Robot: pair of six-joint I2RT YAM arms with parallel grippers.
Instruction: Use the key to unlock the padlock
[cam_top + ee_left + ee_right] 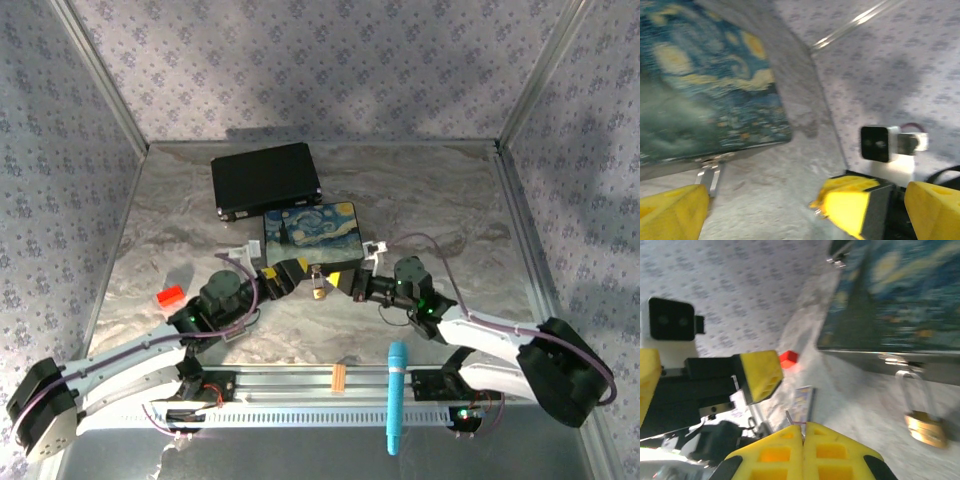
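The brass padlock (926,428) lies on the table in front of the Starry-Night box (900,295), its silver shackle reaching up to the box's clasp (897,361). From above the padlock (319,291) sits between both grippers. My right gripper (804,426) is shut on the slim key (789,416), whose tip sticks out past the pads, right of the padlock and apart from it. My left gripper (806,202) stands open with nothing held; the right gripper's yellow finger (852,202) and the key tip (816,212) show between its jaws.
A black case (265,180) lies behind the box (312,232). A red block (170,296) sits at the left, and a small printed card (804,402) lies near the left arm. A blue tool (397,395) and a small wooden block (339,377) rest on the near rail.
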